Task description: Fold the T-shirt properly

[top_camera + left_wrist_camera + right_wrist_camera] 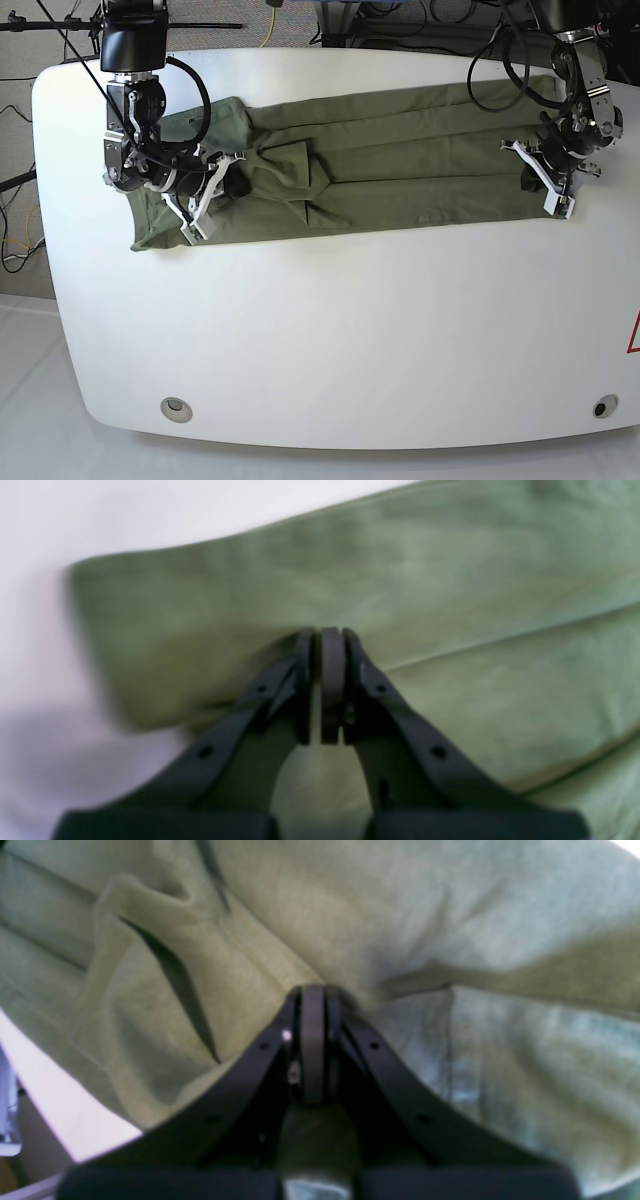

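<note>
Looks about halfway: the T-shirt (400, 165) lies as a long band across the surface (330, 330), sides folded in. Left tool (548, 178) and right tool (205, 190) each pinch an end, crosswise folds left.

From my console I count one T-shirt (400, 150) (olive green, the only cloth I can see), lying on one white table (350, 330). I have two arms in the base view, each ending in one gripper, so two grippers in all: the left gripper (543, 178) and the right gripper (205, 195). The table's near edge carries two small round inserts (176, 407), one towards each corner, and I make out one red mark (634, 335) at the frame's right edge.
</note>
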`<state>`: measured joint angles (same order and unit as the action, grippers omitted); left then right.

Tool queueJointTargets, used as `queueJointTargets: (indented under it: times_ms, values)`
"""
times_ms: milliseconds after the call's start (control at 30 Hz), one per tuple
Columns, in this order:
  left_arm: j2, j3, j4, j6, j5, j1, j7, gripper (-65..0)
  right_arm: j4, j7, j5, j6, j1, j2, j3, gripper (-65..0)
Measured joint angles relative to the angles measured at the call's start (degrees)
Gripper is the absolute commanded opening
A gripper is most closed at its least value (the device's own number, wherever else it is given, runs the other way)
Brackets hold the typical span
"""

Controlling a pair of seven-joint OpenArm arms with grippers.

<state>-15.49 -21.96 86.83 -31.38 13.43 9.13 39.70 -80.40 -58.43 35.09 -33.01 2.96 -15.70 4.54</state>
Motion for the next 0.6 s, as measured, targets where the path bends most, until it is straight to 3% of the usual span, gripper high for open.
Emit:
queueJointTargets:
  times_ms: [367,600]
  values:
    - [0.04,-0.09,2.08,0.04,-0.15,0.26,0.61,-64.8,-0.17,-1.79,-1.81,-0.02,1.86,-0.02,-0.15,-65.0]
    - [0.09,-0.28,2.38,0.02,-0.11,1.55,-1.64,-64.9,0.7,0.83,-5.73,0.66,2.93,-0.2,-0.31,-65.0]
